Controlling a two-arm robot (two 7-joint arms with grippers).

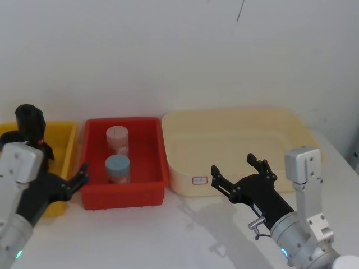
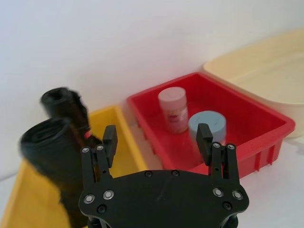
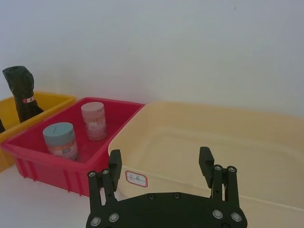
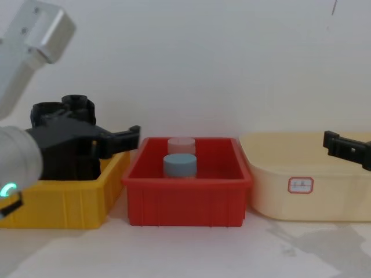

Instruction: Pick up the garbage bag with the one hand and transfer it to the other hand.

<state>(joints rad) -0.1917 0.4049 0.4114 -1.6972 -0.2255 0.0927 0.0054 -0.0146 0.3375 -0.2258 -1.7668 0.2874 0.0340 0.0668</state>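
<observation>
Left claw [image 2: 157,137] has its fingers spread w/ nothing between them, near side of the yellow bin [image 2: 122,154]. Garbage bag [image 2: 47,147] stands upright in that bin just beside the claw, bottom part hidden behind the claw body. Lumpier black roll [image 2: 64,104] w/ red tag sits right behind it, can't tell if touching. Right claw [image 3: 160,159] is spread too, empty, in front of the cream tub [image 3: 266,142].

Pink jar [image 1: 116,138], blue jar [image 1: 118,168] stand in red bin [image 1: 123,195] — cream tub [image 1: 179,168] beside (right).
</observation>
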